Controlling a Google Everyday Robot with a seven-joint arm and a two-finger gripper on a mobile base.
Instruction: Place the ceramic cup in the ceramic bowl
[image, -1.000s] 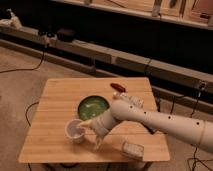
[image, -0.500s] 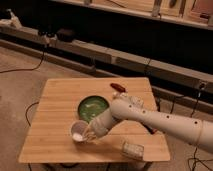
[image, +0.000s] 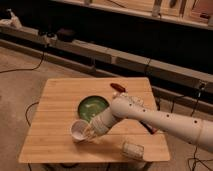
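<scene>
A small white ceramic cup (image: 78, 130) sits tilted near the front left of the wooden table (image: 55, 100), its mouth turned toward the camera. My gripper (image: 89, 132) is at the cup's right side, shut on its rim. The green ceramic bowl (image: 91, 106) with a dark rim rests at the table's middle, just behind and to the right of the cup; my white arm (image: 150, 117) crosses over its right edge and hides that part.
A red object (image: 118, 86) lies at the table's back right. A small pale packet (image: 133, 149) sits near the front right edge. Cables run across the floor to the left, and a long low shelf stands behind the table.
The gripper has closed on the cup's rim, and the cup has tipped from upright to tilted with its mouth facing the camera.
</scene>
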